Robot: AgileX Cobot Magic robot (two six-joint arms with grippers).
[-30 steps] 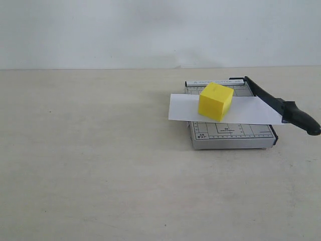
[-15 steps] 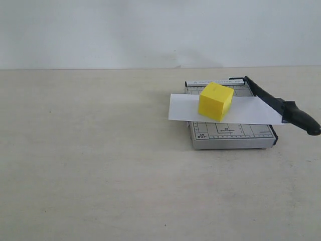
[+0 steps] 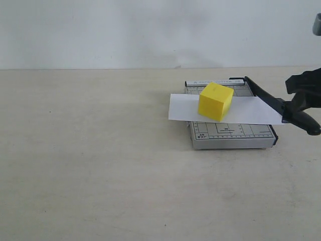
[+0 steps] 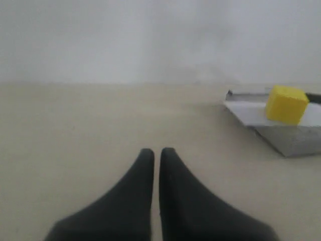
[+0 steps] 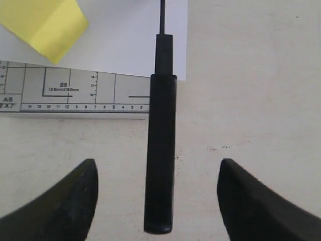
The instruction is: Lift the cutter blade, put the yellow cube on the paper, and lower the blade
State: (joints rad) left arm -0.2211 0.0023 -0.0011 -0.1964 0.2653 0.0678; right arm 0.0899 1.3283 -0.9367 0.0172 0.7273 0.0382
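Leftmost, the left hand (image 4: 157, 150) sits shut and empty, well apart from the cutter (image 3: 230, 135). The cube (image 3: 215, 101) rests on the paper (image 3: 183, 108). The blade (image 3: 271, 102) stands raised, its handle pointing lengthwise between the spread, empty fingers of the nearer right hand (image 5: 158, 162).

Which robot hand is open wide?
The right gripper: its two fingers stand far apart, one on each side of the cutter's black handle, not touching it. The left gripper has its fingers pressed together.
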